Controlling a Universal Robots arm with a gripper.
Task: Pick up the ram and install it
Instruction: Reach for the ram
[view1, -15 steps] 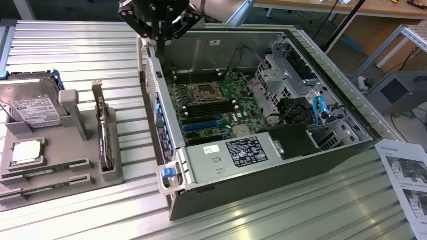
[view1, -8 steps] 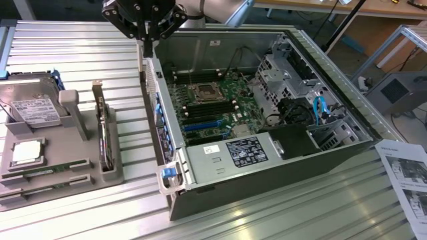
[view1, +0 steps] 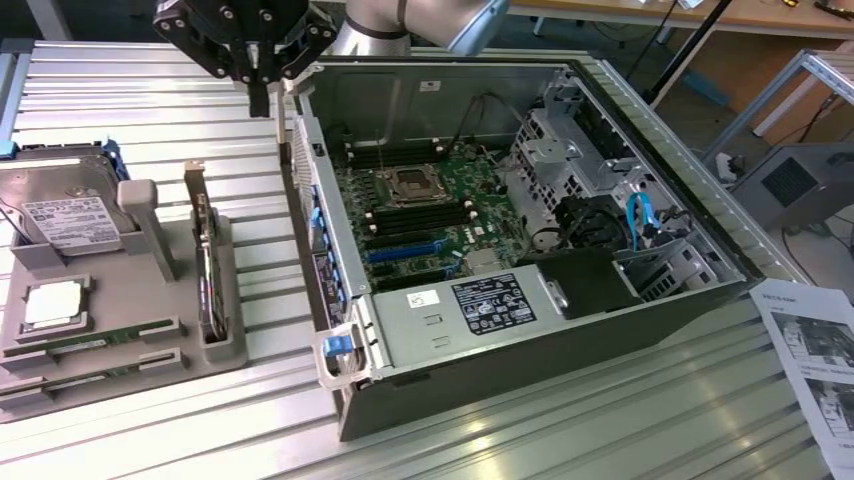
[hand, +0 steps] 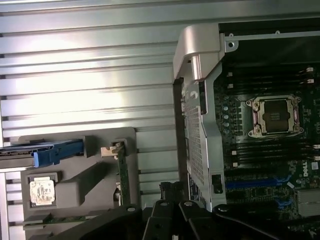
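We see our gripper at upper left pinched shut, seemingly empty; the ram sits slotted in the lower-left tray, edge up for grasping

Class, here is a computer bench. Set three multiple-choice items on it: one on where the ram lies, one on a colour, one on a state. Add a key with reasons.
1. Where does the ram lie?
A. in the grey tray
B. on the paper
C. on top of the hard drive

2. What colour is the cable by the drive bays?
A. red
B. blue
C. yellow

3. The side of the case is:
A. open
B. closed by a panel
C. covered with a cloth

Key:
1 A: the ram stands on edge in a slot of the tray, outside the case.
2 B: the cable is plainly blue.
3 A: the motherboard shows inside.
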